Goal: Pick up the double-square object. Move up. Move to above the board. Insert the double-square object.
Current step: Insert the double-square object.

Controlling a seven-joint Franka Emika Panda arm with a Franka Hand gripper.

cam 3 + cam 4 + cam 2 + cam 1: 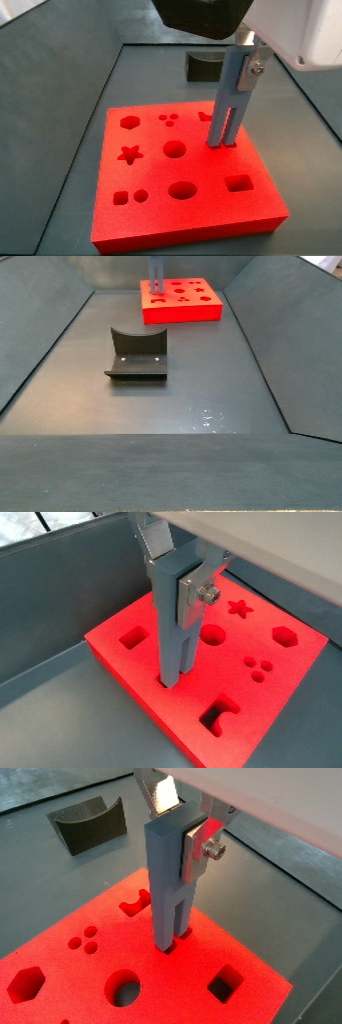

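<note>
Blue-grey double-square object (170,888) stands upright, its lower end just over a cutout of the red board (160,215); the gripper (178,574) jaws clamp its upper part.

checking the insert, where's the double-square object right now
In both wrist views the double-square object stands upright in the gripper, its lower end just over a cutout of the red board beside the round hole.

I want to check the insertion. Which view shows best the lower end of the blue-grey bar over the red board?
A wrist view: the blue-grey bar's split end is just over the red board, gripper gripping above. Other wrist and side views show it similarly; the far side view shows it tiny.
</note>
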